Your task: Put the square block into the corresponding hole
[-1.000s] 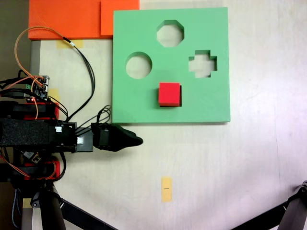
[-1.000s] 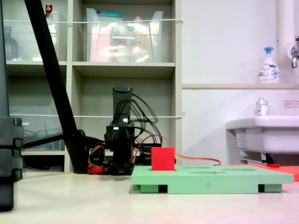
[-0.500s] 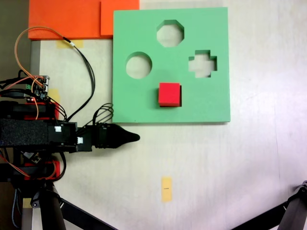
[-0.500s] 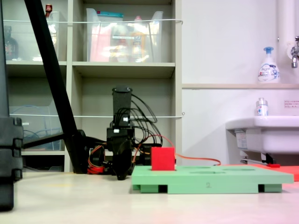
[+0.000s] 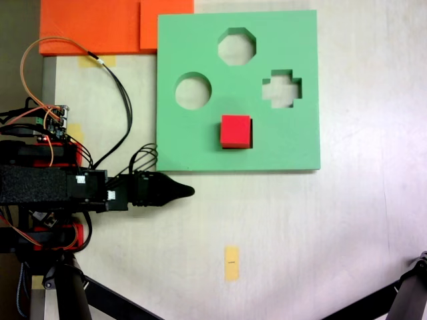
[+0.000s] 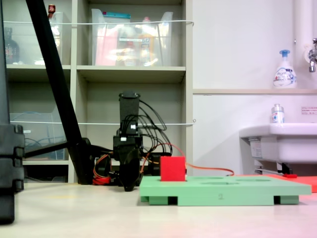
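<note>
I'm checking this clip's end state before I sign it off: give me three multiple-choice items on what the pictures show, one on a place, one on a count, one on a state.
1. Where is the red block?
A. In the square hole of the green board
B. On the bare table beside the board
C. In the round hole

2. How many cutouts of the board stand open with nothing in them?
A. One
B. Three
C. Five

3. How does the gripper stand to the block?
A. Clamped on it
B. Off the board, apart from it, holding nothing
C. Pressing down on its top

Answers:
1. A: from above the block fills the square cutout, and from the side it stands up out of the board.
2. B: the eight-sided, round and cross-shaped cutouts show the table through them.
3. B: its tip lies on the table below the board's lower edge, as seen from above.
</note>
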Robot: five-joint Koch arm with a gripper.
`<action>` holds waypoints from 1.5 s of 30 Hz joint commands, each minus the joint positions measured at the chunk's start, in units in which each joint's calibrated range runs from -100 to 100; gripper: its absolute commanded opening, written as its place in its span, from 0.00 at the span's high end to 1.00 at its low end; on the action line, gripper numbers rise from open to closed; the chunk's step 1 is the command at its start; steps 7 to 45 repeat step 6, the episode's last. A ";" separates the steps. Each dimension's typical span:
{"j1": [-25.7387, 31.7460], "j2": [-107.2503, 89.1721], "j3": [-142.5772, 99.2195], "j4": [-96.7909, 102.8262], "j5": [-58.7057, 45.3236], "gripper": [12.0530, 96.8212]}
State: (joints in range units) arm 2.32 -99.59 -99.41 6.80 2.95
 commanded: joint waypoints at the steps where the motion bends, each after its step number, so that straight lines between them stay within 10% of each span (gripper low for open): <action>1: 0.24 -0.41 -0.59 -4.73 -0.49 0.56; 45: 0.24 -0.41 -0.59 -4.83 -0.49 0.56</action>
